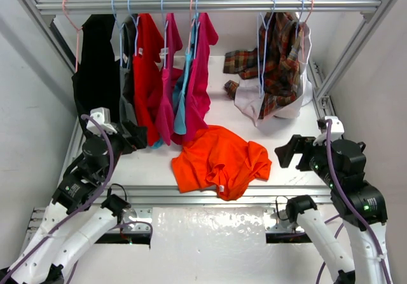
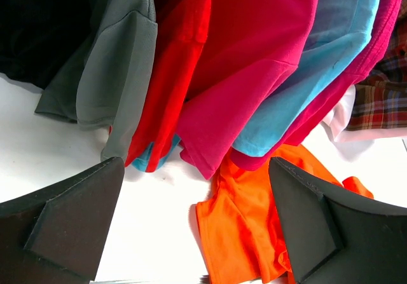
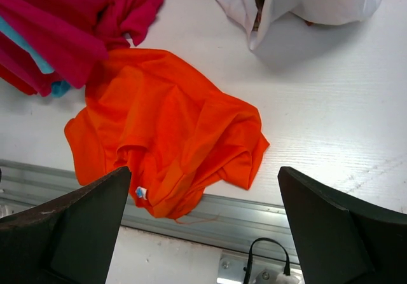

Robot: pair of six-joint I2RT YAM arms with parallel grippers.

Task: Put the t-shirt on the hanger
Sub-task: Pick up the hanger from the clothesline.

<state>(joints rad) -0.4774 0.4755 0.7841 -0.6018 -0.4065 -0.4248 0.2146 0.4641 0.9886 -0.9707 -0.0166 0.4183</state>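
The orange t-shirt (image 1: 219,160) lies crumpled on the white table near its front edge. It also shows in the left wrist view (image 2: 254,227) and in the right wrist view (image 3: 165,125), with its small white neck label (image 3: 140,192) at the front. A thin pale blue hanger (image 1: 261,55) hangs on the rail at the right, in front of a plaid shirt. My left gripper (image 1: 127,138) is open and empty, left of the t-shirt under the hanging clothes. My right gripper (image 1: 289,152) is open and empty, just right of the t-shirt.
A metal rail (image 1: 210,4) carries black, grey, red (image 1: 146,74), magenta-pink (image 1: 202,68) and light blue garments at the left, and a plaid shirt (image 1: 283,55) over white cloth at the right. A pink hanger (image 1: 77,36) hangs at the far left. An aluminium strip (image 3: 254,220) edges the table front.
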